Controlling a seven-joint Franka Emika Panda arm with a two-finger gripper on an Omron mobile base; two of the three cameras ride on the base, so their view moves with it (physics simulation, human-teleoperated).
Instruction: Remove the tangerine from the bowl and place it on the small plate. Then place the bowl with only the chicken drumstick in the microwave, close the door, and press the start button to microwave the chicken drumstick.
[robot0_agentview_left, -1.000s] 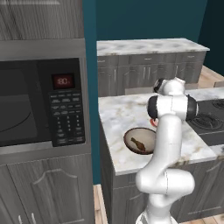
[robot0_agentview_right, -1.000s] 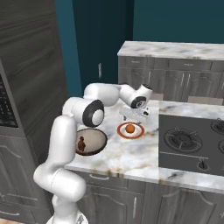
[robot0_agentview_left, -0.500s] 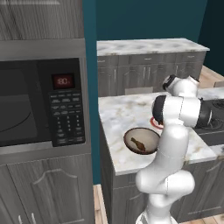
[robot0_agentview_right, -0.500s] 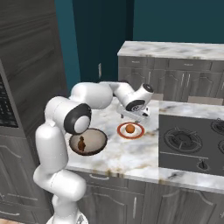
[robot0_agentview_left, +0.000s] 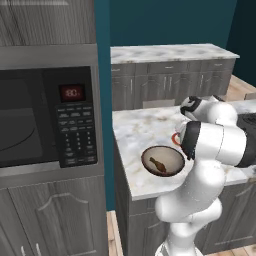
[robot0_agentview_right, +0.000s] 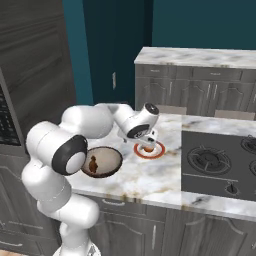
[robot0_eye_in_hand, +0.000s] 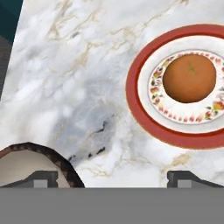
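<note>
The gripper (robot0_eye_in_hand: 112, 177) hangs spread and empty above the tabletop (robot0_eye_in_hand: 74, 78), between the bowl (robot0_eye_in_hand: 30, 164) and the small plate (robot0_eye_in_hand: 144, 118). The tangerine (robot0_eye_in_hand: 189, 78) sits on that plate, so step one looks done. The chicken drumstick (robot0_agentview_left: 158, 164) lies alone in the bowl; the microwave (robot0_agentview_left: 47, 117) steps remain.

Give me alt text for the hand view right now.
A tangerine sits on a red-rimmed small plate at upper right, on a marble counter. The bowl edges in at lower left, beside the open pincer.
</note>
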